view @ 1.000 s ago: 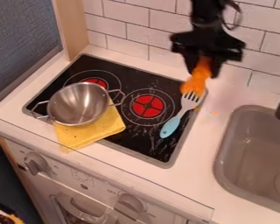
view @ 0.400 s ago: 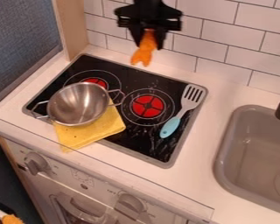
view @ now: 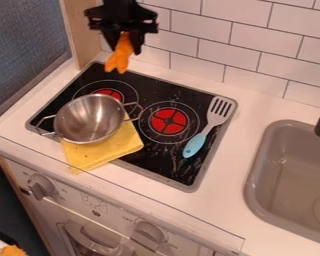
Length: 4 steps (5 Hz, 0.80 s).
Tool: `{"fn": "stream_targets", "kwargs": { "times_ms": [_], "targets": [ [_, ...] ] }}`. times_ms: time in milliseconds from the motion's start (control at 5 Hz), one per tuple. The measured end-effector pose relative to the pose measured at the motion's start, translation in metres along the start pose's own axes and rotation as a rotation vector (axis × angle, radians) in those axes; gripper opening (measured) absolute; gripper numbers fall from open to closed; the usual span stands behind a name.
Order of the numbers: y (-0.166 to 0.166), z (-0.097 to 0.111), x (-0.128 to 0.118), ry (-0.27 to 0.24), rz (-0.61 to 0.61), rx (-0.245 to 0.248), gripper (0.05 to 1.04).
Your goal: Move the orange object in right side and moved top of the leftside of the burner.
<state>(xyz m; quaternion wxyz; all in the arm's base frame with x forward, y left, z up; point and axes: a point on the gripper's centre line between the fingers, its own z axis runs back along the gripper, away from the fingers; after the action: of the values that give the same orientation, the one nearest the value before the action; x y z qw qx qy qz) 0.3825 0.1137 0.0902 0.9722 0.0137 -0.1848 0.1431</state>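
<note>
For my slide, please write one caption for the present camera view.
The hand holds an orange object above the stovetop's back edge, behind a metal pot.

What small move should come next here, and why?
Probably lower the tool gently toward the stove's back left: the orange object is gripped in the air above that edge, and the pot sits further forward.

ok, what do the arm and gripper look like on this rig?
All black. The arm meets the gripper at a wide, black crosspiece with an uneven, stepped outline and chunky outer ends. Below that are two slim black jaws, no contrasting colour on them. I can't make out any markings or cables.
</note>
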Motion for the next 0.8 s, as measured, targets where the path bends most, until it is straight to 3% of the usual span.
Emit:
{"fn": "stream_targets", "kwargs": {
  "times_ms": [400,600,800],
  "targets": [
    [0.043,-0.026,-0.005,0.039,0.059,0.037,0.467],
    [0.045,-0.052,-0.013,0.082,0.044,0.033,0.466],
    [0.047,-0.064,-0.015,0.103,0.044,0.041,0.466]
  ]
}}
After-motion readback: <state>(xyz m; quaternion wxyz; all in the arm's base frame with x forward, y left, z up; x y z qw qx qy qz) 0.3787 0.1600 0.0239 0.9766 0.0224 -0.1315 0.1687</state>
